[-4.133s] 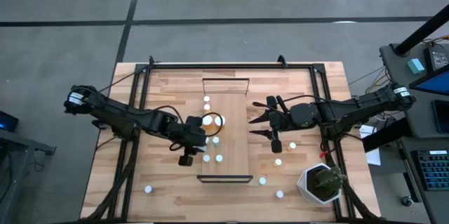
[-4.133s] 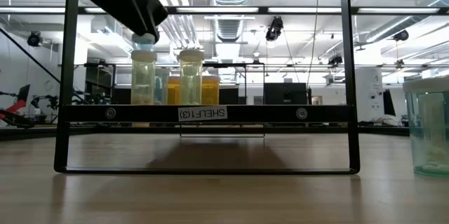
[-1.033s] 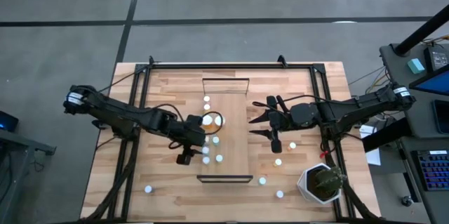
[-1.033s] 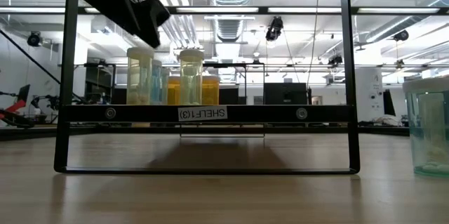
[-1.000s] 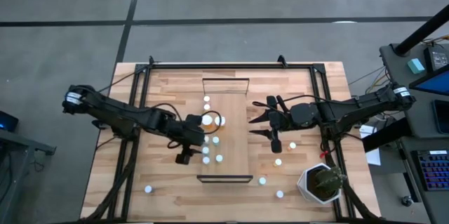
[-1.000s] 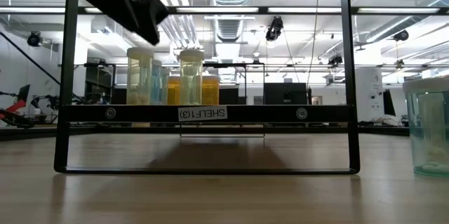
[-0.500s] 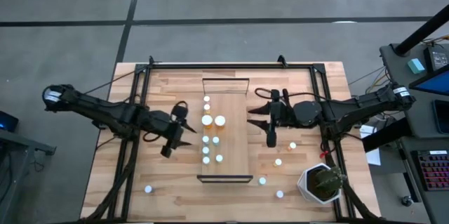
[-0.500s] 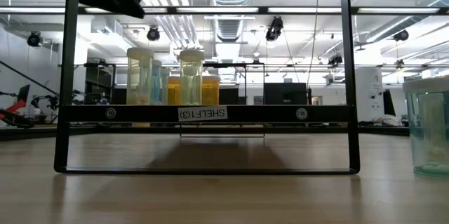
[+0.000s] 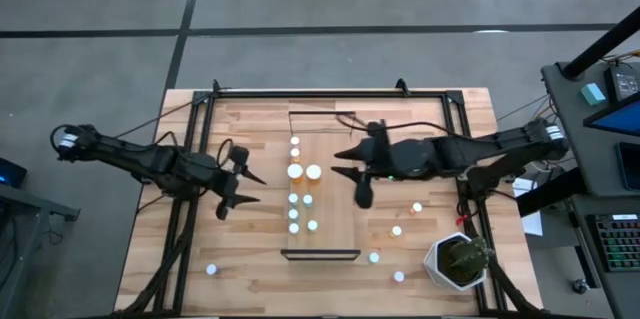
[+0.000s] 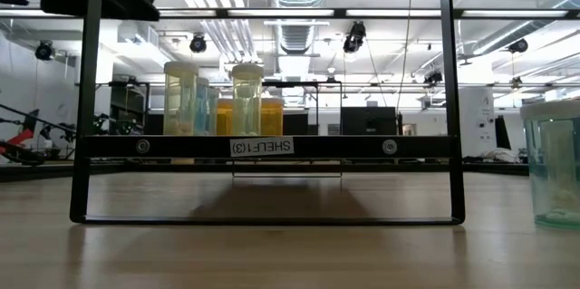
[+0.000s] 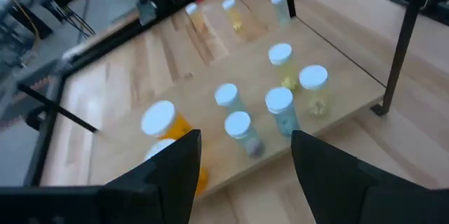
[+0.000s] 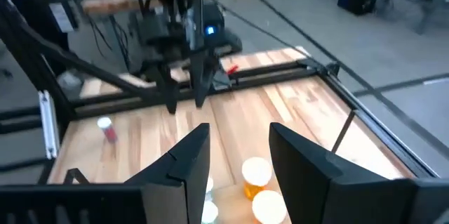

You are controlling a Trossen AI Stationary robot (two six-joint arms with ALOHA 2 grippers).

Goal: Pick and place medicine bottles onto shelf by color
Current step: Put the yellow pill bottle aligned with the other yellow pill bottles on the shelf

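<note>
Left end effector (image 9: pixel 238 187): I am seeing it hanging over the bare desk (image 9: pixel 250 259) just left of the shelf (image 9: pixel 335 214), fingers standing wide, nothing between them.
Right end effector (image 9: pixel 352 171): I am seeing it hanging over the shelf's right half, fingers parted, nothing held.
Bottles on shelf: nine are standing along the left half; two larger ones with orange bodies (image 9: pixel 297 172) near the middle, smaller pale ones (image 9: pixel 294 215) toward the near end, two more toward the far end.
Bottles still loose: a few (image 9: pixel 397 230) are sitting on the desk right of the shelf, near the plant (image 9: pixel 460 262); one (image 9: pixel 212 270) at the near left corner.
Handling: I am judging these as light, stiff plastic, smooth-walled and tippy; a firm squeeze could squirt one sideways.
Hold: I am planning to come from above and pinch the body just under the white cap, fingers square to it.
Risk: shelf bottles are standing close together, so a wide approach may knock a neighbour.
</note>
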